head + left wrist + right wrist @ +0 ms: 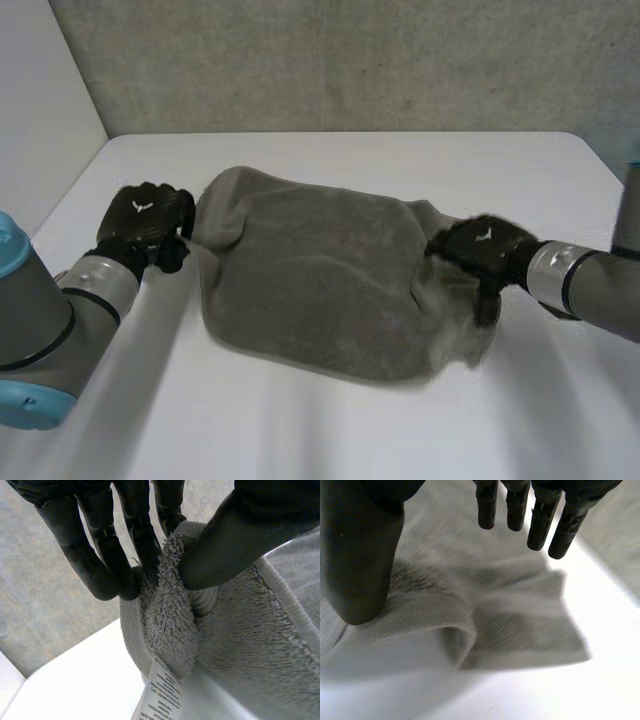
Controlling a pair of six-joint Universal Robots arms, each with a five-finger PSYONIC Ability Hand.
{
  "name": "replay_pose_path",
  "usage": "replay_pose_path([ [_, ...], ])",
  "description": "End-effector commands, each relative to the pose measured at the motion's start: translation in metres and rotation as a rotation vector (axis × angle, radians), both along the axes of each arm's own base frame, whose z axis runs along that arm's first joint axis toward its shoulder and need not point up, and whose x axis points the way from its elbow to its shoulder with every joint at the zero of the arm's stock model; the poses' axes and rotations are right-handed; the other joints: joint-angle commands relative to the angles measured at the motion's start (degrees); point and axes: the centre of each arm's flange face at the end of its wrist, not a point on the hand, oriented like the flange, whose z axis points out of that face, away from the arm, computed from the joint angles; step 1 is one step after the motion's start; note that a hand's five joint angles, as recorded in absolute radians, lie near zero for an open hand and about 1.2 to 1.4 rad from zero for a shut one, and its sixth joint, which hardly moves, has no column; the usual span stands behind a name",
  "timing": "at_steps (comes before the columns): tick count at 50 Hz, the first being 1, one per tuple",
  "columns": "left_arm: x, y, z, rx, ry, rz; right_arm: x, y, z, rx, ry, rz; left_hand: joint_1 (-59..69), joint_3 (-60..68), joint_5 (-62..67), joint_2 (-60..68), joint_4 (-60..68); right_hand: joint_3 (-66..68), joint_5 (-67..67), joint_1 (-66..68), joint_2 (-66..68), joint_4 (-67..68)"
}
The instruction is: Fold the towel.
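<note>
Your left hand (102,550) pinches the towel (320,280) by a corner; your right hand (357,555), fingers (538,525) straight, seems to grip nothing, so lifting now could drag it lopsided.

The label (161,692) on the towel (240,645) is cut off, its print unreadable.

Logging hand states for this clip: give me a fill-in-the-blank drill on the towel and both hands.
1. The left hand pinches the grey towel between its fingers and ____.
2. The right hand, fingers straight above the towel, is ____ (open or shut).
3. The printed label hangs from the towel beside the ____ hand.
4. The towel lies on a ____ table.
Missing words: thumb; open; left; white.
</note>
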Motion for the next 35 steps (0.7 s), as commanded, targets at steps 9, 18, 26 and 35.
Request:
replay_pose_path([
  [9, 0.012, -0.011, 0.045, -0.158, 0.048, 0.05, -0.009, 0.08, 0.02, -0.254, -0.139, -0.003, -2.0, -9.1, -15.4, -6.2, -7.5, -4.1, -3.7, -3.5, -4.6, -5.0],
  [18, 0.018, -0.013, 0.04, -0.135, 0.048, 0.07, -0.015, 0.121, 0.007, -0.131, -0.098, 0.013, -2.0, -9.1, -15.4, -6.2, -7.5, 8.8, 9.1, 9.3, 8.2, 7.9],
  [26, 0.018, -0.011, 0.035, -0.115, 0.045, 0.066, -0.02, 0.143, -0.006, -0.093, -0.073, 0.034, -2.0, -9.1, -15.4, -6.2, -7.5, 6.6, 6.9, 7.2, 6.1, 5.7],
  [35, 0.018, -0.011, 0.035, -0.116, 0.046, 0.068, -0.021, 0.147, -0.032, -0.186, -0.028, 0.08, -2.0, -9.1, -15.4, -6.2, -7.5, 7.0, 7.3, 7.5, 6.4, 6.0],
])
